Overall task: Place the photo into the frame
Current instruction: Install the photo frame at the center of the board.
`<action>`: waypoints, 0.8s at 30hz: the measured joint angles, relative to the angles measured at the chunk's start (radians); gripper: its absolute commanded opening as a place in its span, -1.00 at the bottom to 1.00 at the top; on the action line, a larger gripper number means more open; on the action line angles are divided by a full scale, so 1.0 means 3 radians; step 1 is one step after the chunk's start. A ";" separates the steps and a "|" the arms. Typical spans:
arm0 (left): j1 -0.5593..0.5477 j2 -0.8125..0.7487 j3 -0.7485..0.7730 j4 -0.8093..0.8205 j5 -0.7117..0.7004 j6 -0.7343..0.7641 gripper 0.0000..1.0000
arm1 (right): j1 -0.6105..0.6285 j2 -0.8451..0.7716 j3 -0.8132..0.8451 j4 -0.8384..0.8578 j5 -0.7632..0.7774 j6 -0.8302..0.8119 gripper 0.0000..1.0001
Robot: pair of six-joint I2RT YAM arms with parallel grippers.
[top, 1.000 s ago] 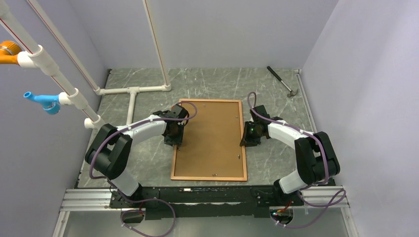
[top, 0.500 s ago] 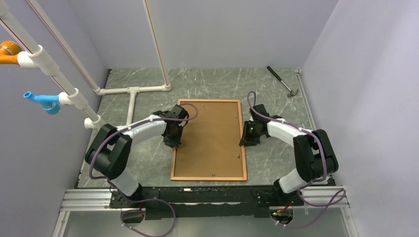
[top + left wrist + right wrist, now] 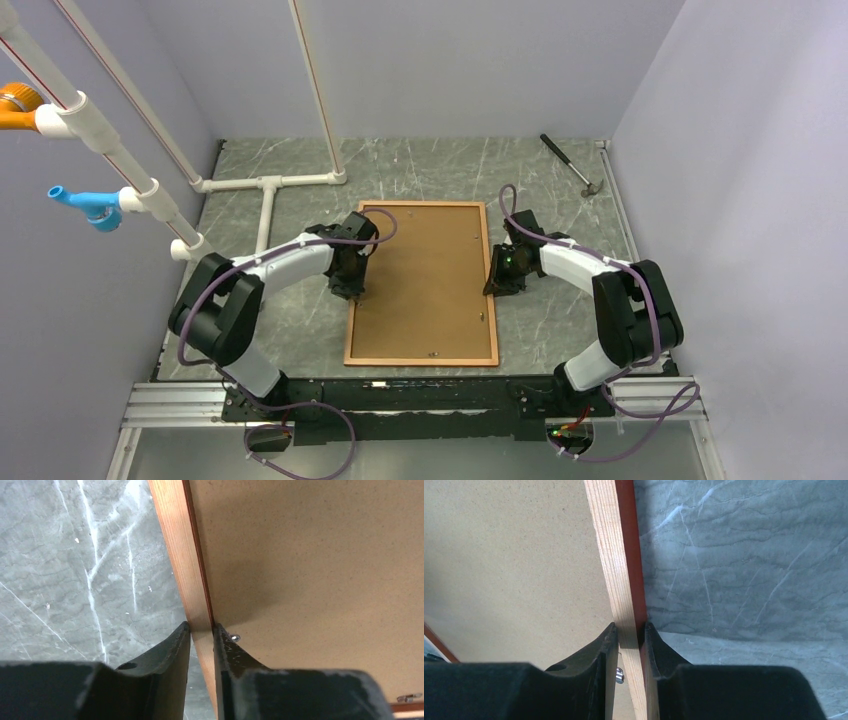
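At the far left I see white pipes (image 3: 130, 170) running down along the wall to the table (image 3: 430, 165). An orange fitting (image 3: 15, 105) and a blue fitting (image 3: 90, 207) sit high up on them.

Next comes my left arm, bent in from its base toward the middle. The left gripper (image 3: 352, 290) sits at the left long rail of the frame (image 3: 421, 361), about halfway along it. On the left wrist camera its fingers (image 3: 170, 650) stand one on each side of that rail. Both lie against the wood, so I read it as pinching the rail. The outer finger is over the table and the inner one over the panel (image 3: 425, 280). A small metal tab (image 3: 234, 638) shows just beside the inner fingertip.

The frame lies flat in the middle of the table, back side up, between the two arms. Its long sides run away from me. The plain brown panel fills it from rail to rail.

The right gripper (image 3: 497, 283) is at the right long rail, roughly opposite the left one. On the right wrist camera its fingers (image 3: 599, 650) clamp that rail from both sides with no gap that I can see. The inner finger is over the panel and the outer one over the table.

Far right, near the back corner, a hammer (image 3: 572, 165) lies on the table, well apart from the frame.
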 measured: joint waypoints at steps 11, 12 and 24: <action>0.0492 -0.0874 -0.0441 0.0289 0.0584 -0.0122 0.41 | 0.0042 -0.0223 -0.0025 -0.0028 0.0074 0.0005 0.07; 0.0535 -0.0932 -0.0477 0.0347 0.0659 -0.0130 0.42 | 0.0042 -0.0280 -0.0027 -0.0039 0.0088 0.0004 0.14; 0.0930 -0.0947 -0.0893 0.0835 0.1415 -0.0238 0.45 | 0.0056 -0.0530 -0.0111 -0.0203 0.0240 0.0004 0.50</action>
